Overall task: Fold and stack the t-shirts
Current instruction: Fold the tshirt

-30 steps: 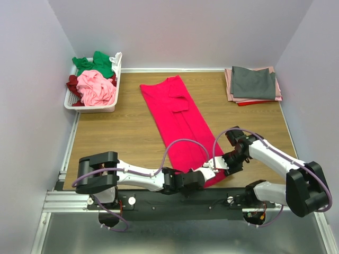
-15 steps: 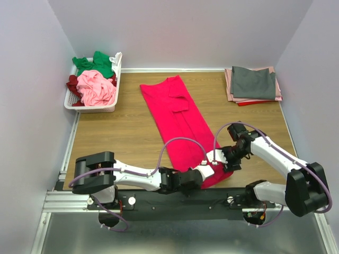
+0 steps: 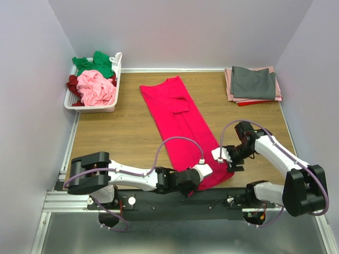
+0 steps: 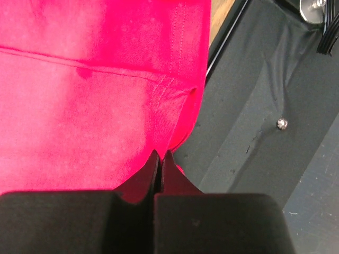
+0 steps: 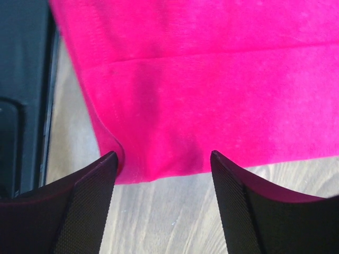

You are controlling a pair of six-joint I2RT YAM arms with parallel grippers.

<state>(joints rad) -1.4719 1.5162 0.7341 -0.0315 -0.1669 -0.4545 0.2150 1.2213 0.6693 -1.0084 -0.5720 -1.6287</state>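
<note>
**Left wrist: hem pinched, other corner waiting**

My left pincer (image 4: 160, 154) clamps the crimson t-shirt (image 4: 95, 79) by its hem, bottom left corner. My right pincer (image 5: 164, 154) stands wide over the neighbouring corner. I should close deep on both layers, then lift evenly.

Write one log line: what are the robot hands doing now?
left gripper: shut on shirt corner | right gripper: open at shirt hem | shirt: long strip, lying flat
</note>
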